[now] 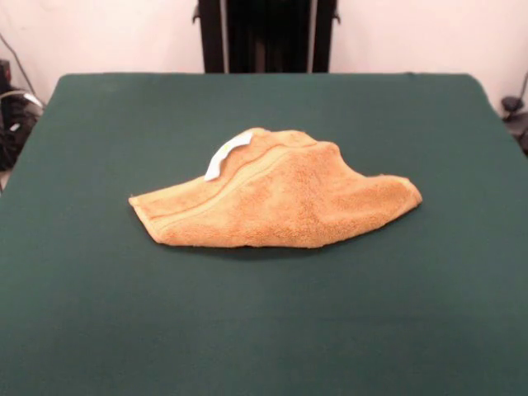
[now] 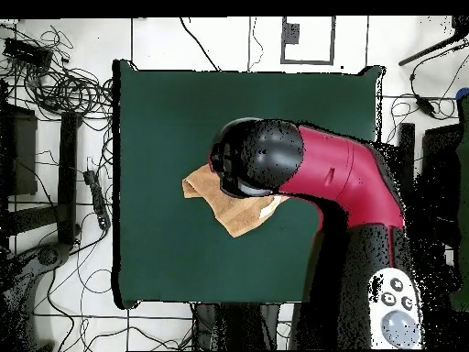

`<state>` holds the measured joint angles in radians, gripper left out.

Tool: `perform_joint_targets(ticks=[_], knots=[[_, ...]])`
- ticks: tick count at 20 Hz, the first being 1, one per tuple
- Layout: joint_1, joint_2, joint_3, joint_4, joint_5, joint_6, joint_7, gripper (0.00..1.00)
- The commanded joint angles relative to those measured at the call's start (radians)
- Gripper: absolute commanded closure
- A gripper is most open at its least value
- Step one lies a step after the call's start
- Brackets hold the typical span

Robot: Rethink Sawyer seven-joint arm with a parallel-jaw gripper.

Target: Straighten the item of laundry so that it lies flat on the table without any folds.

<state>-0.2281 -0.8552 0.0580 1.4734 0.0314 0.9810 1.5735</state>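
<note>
The item of laundry [image 1: 280,202], an orange-tan terry towel, lies near the middle of the dark green table [image 1: 99,313]. It is folded over itself into a low mound with a point at the right. A woven border band runs diagonally across its left half, and a white tag [image 1: 227,155] sticks up at its far left edge. In the overhead view only part of the towel [image 2: 240,215] shows. The red and black arm [image 2: 330,170] hangs above it and hides the rest. Only the overhead view shows the gripper.
Green table [image 2: 165,110] surface surrounds the towel on all sides. Cables and equipment [image 2: 55,82] lie on the floor beside the table. A black pedestal [image 1: 264,33] stands behind the table's far edge.
</note>
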Motion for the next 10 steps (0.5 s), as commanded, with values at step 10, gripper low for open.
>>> perform_joint_targets(ticks=[10], knots=[[0.036, 0.152, 0.002, 0.154, -0.048, -0.333, 0.191, 0.00]])
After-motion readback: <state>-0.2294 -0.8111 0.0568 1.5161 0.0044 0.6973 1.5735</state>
